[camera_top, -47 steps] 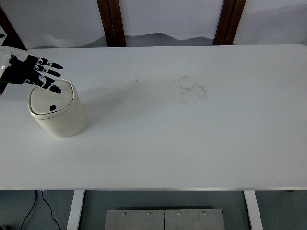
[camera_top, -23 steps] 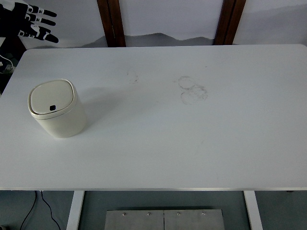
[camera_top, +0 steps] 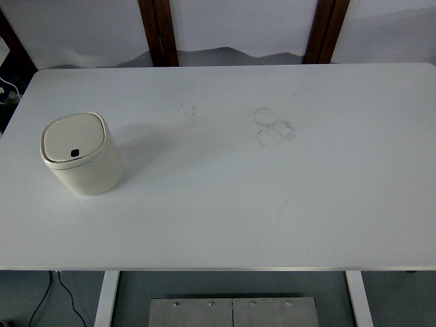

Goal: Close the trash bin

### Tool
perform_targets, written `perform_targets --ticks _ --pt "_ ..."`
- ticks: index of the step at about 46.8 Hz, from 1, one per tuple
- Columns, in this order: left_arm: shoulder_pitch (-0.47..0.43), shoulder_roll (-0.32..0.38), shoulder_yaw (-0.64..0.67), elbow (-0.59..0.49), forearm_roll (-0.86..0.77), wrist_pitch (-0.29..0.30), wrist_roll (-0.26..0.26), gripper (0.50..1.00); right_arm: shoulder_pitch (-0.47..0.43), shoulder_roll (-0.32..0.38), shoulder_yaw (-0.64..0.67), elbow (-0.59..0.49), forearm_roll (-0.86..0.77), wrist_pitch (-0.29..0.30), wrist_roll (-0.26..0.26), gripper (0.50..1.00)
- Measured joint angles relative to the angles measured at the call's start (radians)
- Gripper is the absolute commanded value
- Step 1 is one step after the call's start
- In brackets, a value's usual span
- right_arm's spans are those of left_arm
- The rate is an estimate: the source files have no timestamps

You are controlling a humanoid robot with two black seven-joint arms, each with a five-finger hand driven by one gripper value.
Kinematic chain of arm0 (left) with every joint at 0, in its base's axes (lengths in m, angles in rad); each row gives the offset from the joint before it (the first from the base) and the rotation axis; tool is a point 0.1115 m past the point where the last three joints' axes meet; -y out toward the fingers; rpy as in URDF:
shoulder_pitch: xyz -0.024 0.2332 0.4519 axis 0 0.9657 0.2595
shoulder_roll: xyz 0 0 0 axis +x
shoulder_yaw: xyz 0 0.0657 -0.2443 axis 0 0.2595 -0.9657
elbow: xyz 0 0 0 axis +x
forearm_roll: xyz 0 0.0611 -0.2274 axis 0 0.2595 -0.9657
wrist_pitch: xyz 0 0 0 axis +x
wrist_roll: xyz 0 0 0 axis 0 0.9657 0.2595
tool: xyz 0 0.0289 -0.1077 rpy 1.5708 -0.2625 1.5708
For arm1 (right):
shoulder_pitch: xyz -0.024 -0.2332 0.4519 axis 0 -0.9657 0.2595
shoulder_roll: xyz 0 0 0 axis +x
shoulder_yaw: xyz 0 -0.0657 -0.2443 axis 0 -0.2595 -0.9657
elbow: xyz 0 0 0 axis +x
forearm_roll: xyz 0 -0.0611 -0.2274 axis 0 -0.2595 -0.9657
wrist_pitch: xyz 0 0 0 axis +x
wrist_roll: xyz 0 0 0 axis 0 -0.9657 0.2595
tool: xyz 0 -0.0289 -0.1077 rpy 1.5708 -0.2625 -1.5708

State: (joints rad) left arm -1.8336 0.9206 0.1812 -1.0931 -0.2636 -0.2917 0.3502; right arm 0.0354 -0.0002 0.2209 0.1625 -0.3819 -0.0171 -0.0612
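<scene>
On the far left, just off the desk (camera_top: 225,204), a bit of white cable (camera_top: 8,92) peeks in by the edge. Next comes the trash bin (camera_top: 83,157), a small cream one with rounded corners. It stands upright on the left part of the desk, a little way in from the left edge and well away from the near edge, so it is not going to fall off. Its lid (camera_top: 73,139) lies flat and snug inside the rim, with a small dark button (camera_top: 74,152) near its front side. Because the lid sits down flat like that, the bin looks closed, and the job looks done. No robot hand shows anywhere, not the left one and not the right one, so there is no way to say if the fingers are spread or curled, and nothing is holding the bin. Moving to the middle of the desk, there are some faint ring marks (camera_top: 274,127), like the marks cups leave behind, and a tiny smudge (camera_top: 189,110) a bit to their left. The right part of the desk has nothing on it. Behind the desk, two dark wooden posts (camera_top: 158,32) stand up against a pale wall.
</scene>
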Motion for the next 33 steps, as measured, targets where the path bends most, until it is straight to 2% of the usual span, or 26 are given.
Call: perform_targets --ticks 9,19,28,33 --pt "0.083 -0.021 -0.134 0.065 -0.013 0.003 -0.001 1.000 -0.002 0.000 0.000 0.000 0.000 0.000 0.000 0.995" --pt "0.178 -0.025 -0.285 0.119 -0.134 -0.008 -0.006 1.000 -0.003 0.000 0.000 0.000 0.000 0.000 0.000 0.995" --pt "0.304 -0.025 -0.451 0.156 -0.142 -0.009 -0.072 1.000 -0.006 0.000 0.000 0.000 0.000 0.000 0.000 0.995" --pt "0.379 -0.026 -0.541 0.176 -0.143 -0.009 -0.084 1.000 -0.006 0.000 0.000 0.000 0.000 0.000 0.000 0.995"
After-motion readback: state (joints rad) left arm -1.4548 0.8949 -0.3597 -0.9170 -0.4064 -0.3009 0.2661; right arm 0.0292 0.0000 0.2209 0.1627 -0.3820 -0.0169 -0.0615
